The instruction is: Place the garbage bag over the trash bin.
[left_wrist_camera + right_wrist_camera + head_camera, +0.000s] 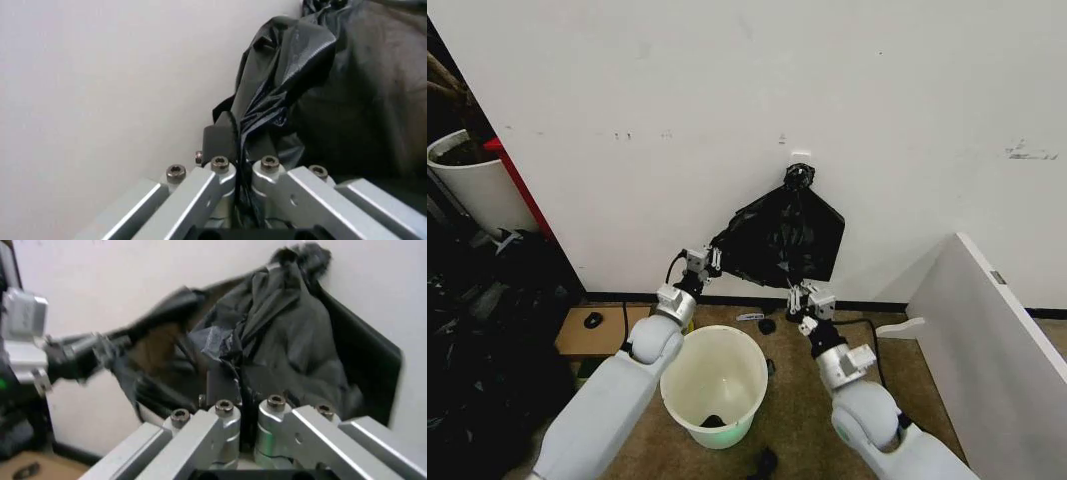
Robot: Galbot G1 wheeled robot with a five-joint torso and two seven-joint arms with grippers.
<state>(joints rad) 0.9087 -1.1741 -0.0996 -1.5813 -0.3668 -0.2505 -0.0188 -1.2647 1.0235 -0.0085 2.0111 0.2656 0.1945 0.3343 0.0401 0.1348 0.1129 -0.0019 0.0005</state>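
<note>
Nearest me at 6 o'clock sits the trash bin [714,385], open and unlined. Just past it, my left gripper [712,258] at 11 and right gripper [796,297] at 1 each pinch an edge of the garbage bag [779,238], which hangs from a wall hook [799,160] at 12. I'd say I'm mid-pickup; next it needs unhooking and spreading over the rim.

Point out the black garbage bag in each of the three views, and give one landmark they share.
Head view: garbage bag hangs on the white wall, above the trash bin.
Left wrist view: its wrinkled edge is pinched in the left hand.
Right wrist view: centre, gripped by the right hand; left hand at its far edge.
Shared landmark: the white wall.
</note>
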